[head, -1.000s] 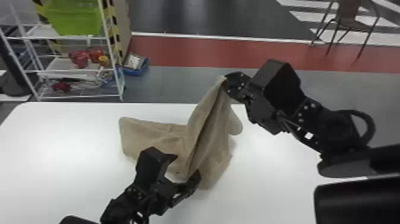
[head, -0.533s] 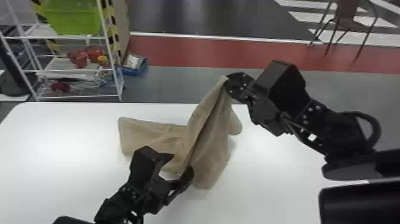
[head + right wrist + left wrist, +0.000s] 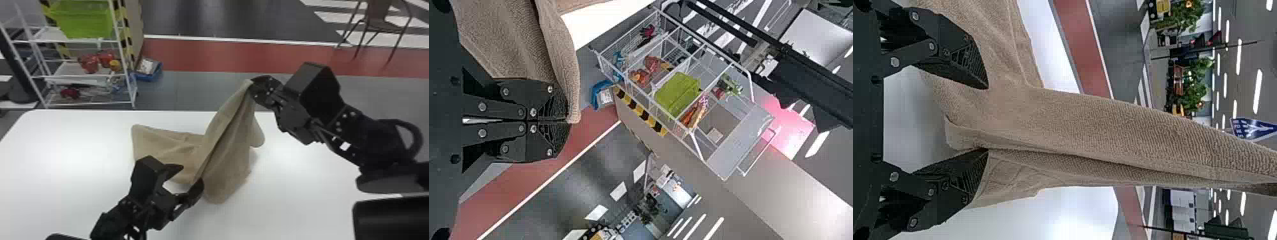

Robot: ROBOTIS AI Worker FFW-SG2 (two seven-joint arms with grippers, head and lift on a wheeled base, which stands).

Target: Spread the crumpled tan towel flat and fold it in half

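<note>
Where the right pincer (image 3: 253,85) clamps it, the towel (image 3: 231,153) is partly hidden.

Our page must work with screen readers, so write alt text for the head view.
A robot's right end effector holds a tan towel up by one end over a white table, with the rest draped onto it; the open left end effector is at the towel's near side. Behind stand a white rack and a chair.

The white table (image 3: 70,159), flat-surfaced with a rounded far-left corner, supports the creased left portion of the tan towel (image 3: 166,143).
</note>
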